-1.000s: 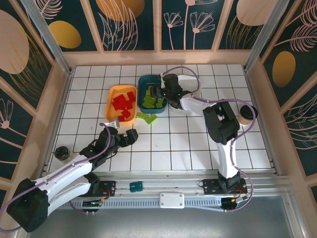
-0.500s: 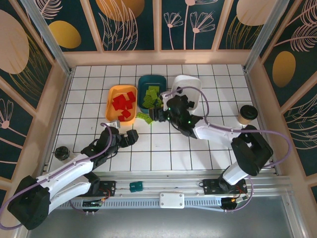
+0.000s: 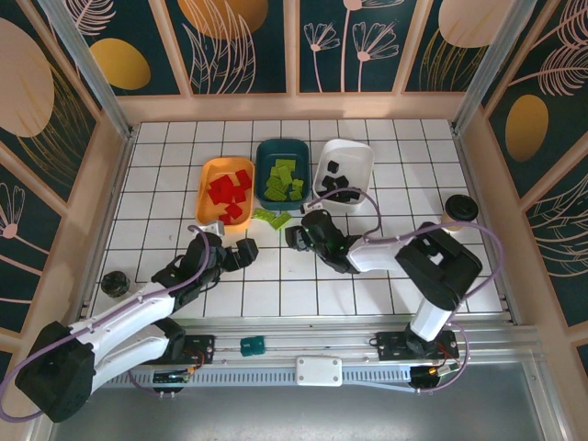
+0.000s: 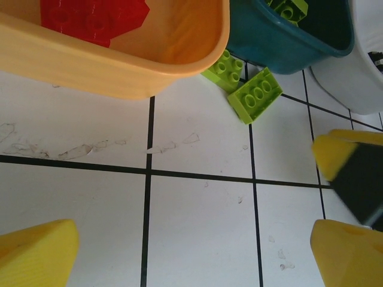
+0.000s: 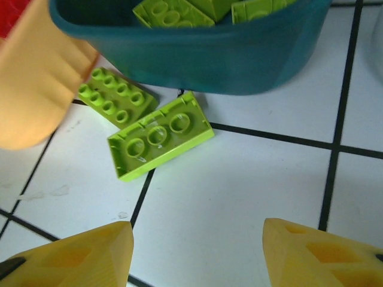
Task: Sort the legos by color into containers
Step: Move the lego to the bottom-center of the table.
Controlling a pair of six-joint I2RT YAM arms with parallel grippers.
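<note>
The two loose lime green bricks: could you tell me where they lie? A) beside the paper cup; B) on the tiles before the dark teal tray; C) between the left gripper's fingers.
B: both lime green bricks rest on the tiles by the dark teal tray's near wall.

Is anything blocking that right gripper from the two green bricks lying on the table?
Nothing visible. Bare tile lies between the open right gripper and the two lime bricks; the teal tray sits just behind them.
</note>
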